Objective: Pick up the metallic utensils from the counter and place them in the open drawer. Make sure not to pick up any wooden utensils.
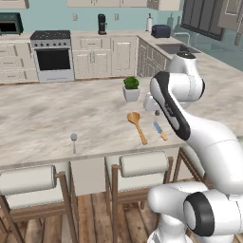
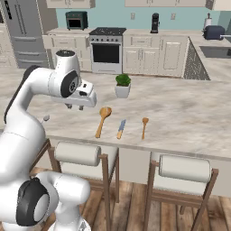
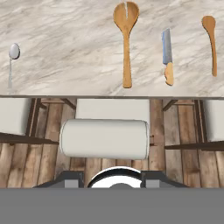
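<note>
On the beige counter [image 1: 42, 118] lie a small grey metal spoon [image 1: 73, 138] [image 2: 46, 118] [image 3: 13, 54] and a knife [image 1: 159, 130] [image 2: 121, 128] [image 3: 167, 54] with a bluish blade and an orange-tan handle. A long wooden spoon [image 1: 136, 124] [image 2: 103, 119] [image 3: 126, 39] lies left of the knife, and a smaller wooden spoon [image 2: 144, 126] [image 3: 211, 39] lies to its right. My gripper [image 1: 155, 110] [image 2: 74, 106] [image 3: 112, 179] hovers above the counter's near edge, between the metal spoon and the wooden spoon. It is open and holds nothing. The open drawer is out of view.
A potted plant [image 1: 131, 89] [image 2: 122, 85] stands on the counter behind the utensils. Bar stools with white padded backs [image 1: 142, 163] [image 2: 79, 154] [image 3: 105, 139] are tucked under the near edge. A stove [image 1: 52, 54] and cabinets line the far wall.
</note>
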